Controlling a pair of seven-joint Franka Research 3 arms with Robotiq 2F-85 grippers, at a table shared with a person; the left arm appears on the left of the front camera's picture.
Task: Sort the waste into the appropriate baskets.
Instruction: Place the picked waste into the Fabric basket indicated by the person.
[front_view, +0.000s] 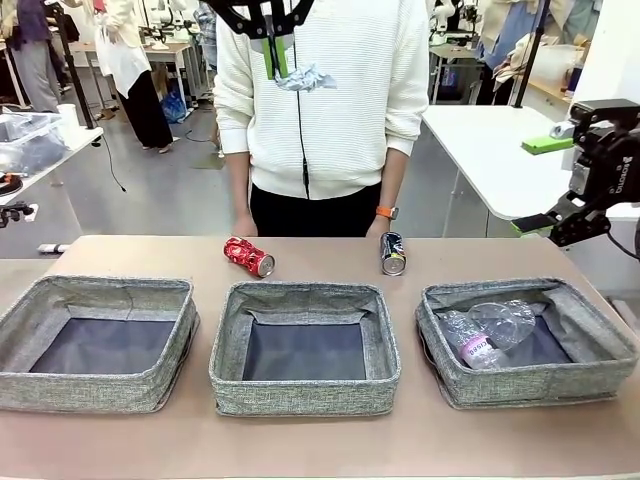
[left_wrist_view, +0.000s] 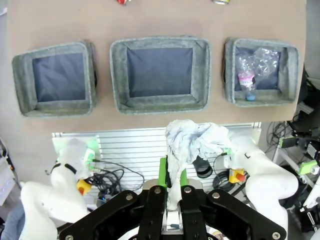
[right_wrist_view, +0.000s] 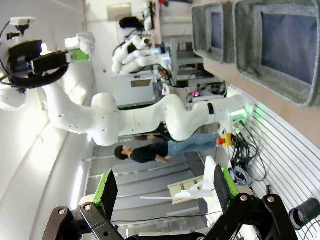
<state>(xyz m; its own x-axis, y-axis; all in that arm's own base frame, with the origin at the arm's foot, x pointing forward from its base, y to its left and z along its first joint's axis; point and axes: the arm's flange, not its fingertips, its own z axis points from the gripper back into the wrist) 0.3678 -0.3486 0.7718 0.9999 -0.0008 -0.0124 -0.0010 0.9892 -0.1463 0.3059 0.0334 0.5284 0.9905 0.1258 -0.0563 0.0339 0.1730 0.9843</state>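
Paper wad (left_wrist_view: 195, 140) clamped in left end effector (left_wrist_view: 172, 173); right end effector (right_wrist_view: 166, 189) spread; bottles (front_view: 490, 330) in right basket (front_view: 530, 382).

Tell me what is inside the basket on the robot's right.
Two clear plastic bottles lie inside the right basket, one of them the purple-labelled bottle. The basket's dark bottom shows around them; the part beneath the bottles is covered.

Three baskets (front_view: 100, 392) (front_view: 305, 395) (front_view: 530, 385), two cans (front_view: 248, 256) (front_view: 393, 253), one paper wad (front_view: 306, 78), perhaps two bottles (front_view: 490, 332).
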